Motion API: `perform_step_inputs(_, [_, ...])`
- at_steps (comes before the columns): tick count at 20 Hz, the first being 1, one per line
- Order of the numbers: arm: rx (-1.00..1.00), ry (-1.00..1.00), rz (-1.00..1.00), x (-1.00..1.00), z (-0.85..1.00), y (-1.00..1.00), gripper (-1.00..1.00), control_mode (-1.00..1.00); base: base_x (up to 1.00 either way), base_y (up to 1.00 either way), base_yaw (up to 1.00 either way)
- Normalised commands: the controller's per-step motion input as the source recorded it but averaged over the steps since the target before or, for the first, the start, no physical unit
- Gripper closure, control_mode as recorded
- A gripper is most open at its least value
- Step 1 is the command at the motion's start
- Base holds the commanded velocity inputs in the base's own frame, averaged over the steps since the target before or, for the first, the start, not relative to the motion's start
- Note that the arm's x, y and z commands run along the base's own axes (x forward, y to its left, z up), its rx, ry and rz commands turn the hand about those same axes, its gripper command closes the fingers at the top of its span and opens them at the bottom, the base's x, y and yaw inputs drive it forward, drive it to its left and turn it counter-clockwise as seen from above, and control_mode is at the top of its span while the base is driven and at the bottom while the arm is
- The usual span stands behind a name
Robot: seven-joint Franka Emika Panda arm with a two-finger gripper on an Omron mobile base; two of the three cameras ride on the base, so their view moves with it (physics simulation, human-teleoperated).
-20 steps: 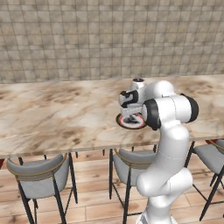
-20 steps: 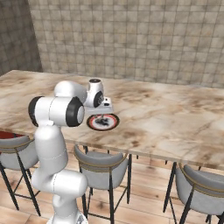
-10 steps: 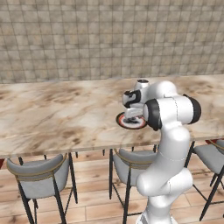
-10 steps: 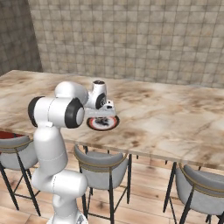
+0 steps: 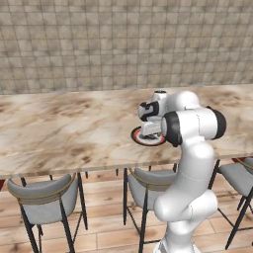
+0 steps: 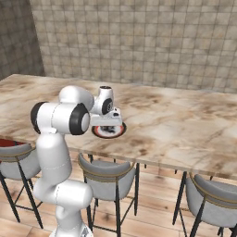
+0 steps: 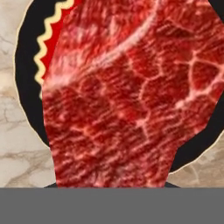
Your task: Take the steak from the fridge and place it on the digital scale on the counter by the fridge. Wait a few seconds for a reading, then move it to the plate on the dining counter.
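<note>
The gripper (image 5: pixel 149 132) hangs low over the plate (image 5: pixel 138 138) on the dining counter (image 5: pixel 69 133), its jaws drawn together and clamped on the steak (image 7: pixel 127 100); in the hand view the steak's red flesh with pale marbling sits close before the lens, directly above the plate (image 7: pixel 27 83), whose dark rim and yellow zigzag edging on a red band show around it; whether the meat touches the plate cannot be told; in the right base view the gripper (image 6: pixel 107 127) stands over the plate (image 6: pixel 119 132) near the counter's front edge; grey-seated bar stools (image 5: pixel 47 197) stand below; no brand, label or writing can be read anywhere.
</note>
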Motion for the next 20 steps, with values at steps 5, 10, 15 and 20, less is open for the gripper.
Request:
perform_step_inputs(5, [0.0, 0.08, 0.0, 0.0, -0.03, 0.0, 1.0, -1.0, 0.0, 0.0, 0.0])
perform_step_inputs(10, [0.0, 0.03, 0.0, 0.0, -0.28, 0.01, 1.0, -1.0, 0.0, 0.0, 0.0])
perform_step_inputs(15, [0.0, 0.05, 0.0, 0.01, -0.04, 0.0, 1.0, -1.0, 0.0, 0.0, 0.0])
perform_step_inputs(20, [0.0, 0.07, 0.0, 0.18, 0.0, 0.0, 1.0, -1.0, 0.0, 0.0, 0.0])
